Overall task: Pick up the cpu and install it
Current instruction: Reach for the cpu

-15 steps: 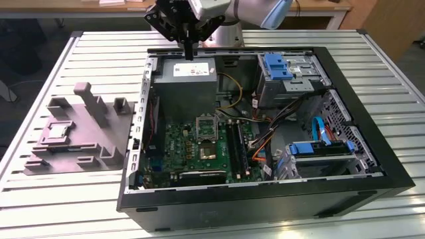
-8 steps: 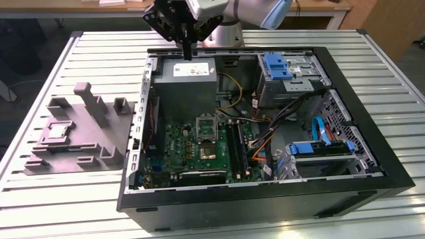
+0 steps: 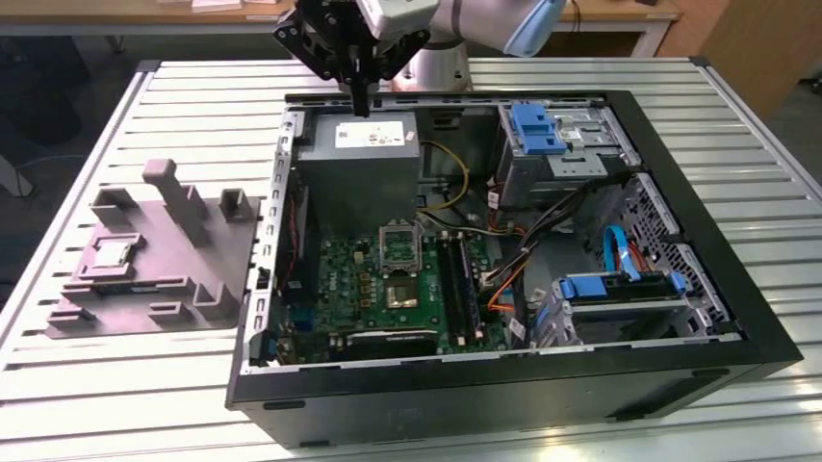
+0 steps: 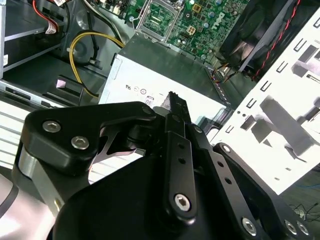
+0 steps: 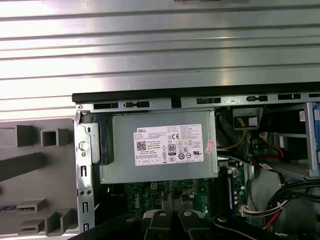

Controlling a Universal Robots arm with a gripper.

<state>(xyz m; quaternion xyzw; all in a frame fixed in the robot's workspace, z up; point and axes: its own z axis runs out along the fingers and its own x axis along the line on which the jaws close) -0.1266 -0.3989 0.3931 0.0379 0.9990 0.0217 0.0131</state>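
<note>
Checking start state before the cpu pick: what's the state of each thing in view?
tool: shut, empty, above the power supply.
cpu: lying flat on the grey fixture outside the case, not held.
computer case: on its side, panel off, open.
cpu socket: looks empty.

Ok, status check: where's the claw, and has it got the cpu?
Claw shut, empty, over the power supply. Cpu sits on the grey fixture, exterior view's left, outside the case. Nothing covering it.
</note>
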